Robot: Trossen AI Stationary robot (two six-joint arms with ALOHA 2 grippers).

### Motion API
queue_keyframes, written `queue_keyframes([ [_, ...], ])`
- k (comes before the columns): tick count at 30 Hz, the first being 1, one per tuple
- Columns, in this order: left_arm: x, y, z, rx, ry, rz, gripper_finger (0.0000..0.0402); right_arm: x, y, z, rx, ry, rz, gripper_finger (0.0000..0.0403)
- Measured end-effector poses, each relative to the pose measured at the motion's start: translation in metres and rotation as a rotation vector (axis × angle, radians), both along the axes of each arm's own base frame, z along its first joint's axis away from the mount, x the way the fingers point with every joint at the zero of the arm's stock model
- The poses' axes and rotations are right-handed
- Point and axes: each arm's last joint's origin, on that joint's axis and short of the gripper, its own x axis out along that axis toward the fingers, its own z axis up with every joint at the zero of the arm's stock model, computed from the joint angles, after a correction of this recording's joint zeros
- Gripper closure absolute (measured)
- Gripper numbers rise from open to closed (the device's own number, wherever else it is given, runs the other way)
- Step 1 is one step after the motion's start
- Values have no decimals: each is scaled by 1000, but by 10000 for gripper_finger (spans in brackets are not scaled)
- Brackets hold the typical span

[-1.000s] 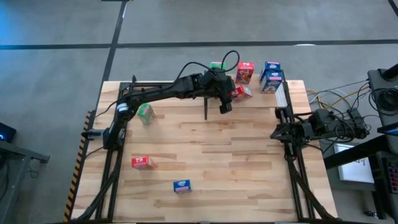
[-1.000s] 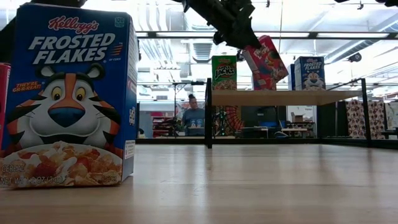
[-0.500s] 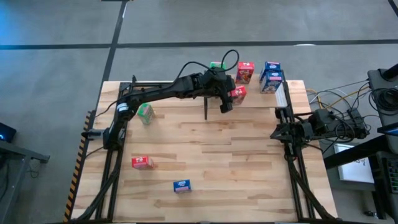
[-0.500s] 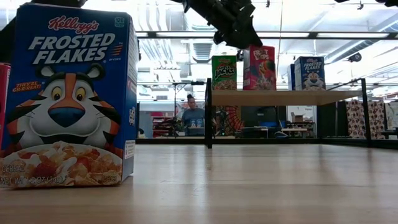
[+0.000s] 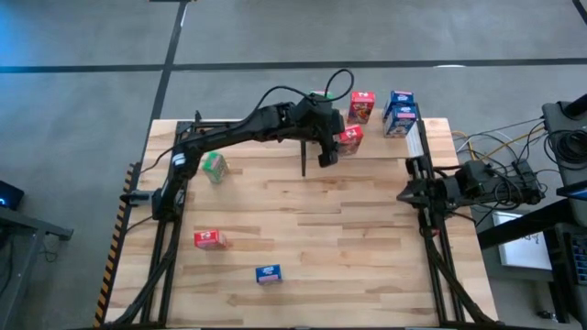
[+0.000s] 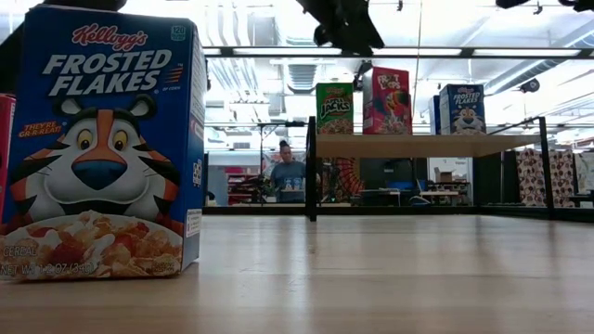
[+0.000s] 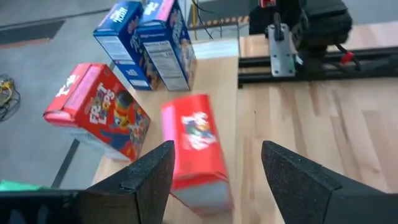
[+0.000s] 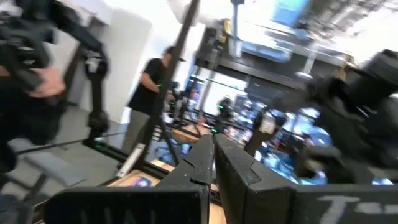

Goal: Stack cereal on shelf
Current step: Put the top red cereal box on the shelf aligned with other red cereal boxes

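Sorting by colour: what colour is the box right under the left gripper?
Red box, clearest in the left wrist view.

Left arm reaching over the shelf at the top of the table.

The left gripper (image 5: 326, 154) hangs upper centre, just left of a red box (image 5: 349, 137) on the shelf (image 5: 367, 139). Above it sit a green box (image 5: 318, 95), largely hidden by the arm, another red box (image 5: 361, 106) and two blue boxes (image 5: 400, 113) touching each other. On the table (image 5: 348, 229), a green box (image 5: 215, 166) lies at left, a red box (image 5: 209, 239) and a blue box (image 5: 268, 273) at lower left. The right arm (image 5: 449, 190) rests at the right edge.
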Motion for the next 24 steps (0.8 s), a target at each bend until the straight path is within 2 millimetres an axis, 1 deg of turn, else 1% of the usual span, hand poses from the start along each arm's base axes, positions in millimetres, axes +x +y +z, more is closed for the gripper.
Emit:
queue_keyframes([
  [3,-4,-7,5,-8,36,-12,177,1,-3,0,57,17,-91,394],
  [8,-5,-25,1,-20,95,-51,182,3,-7,-1,140,40,-231,394],
  [13,-7,-39,5,-5,104,-92,197,3,-8,-1,162,47,-244,394],
  [19,-24,-49,26,-2,82,-109,209,5,-8,-1,177,60,-249,394],
  [21,-27,-53,27,-6,89,-115,210,5,-8,-1,187,60,-265,394],
  [24,-28,-62,24,-10,106,-132,210,5,-10,-1,217,61,-312,394],
])
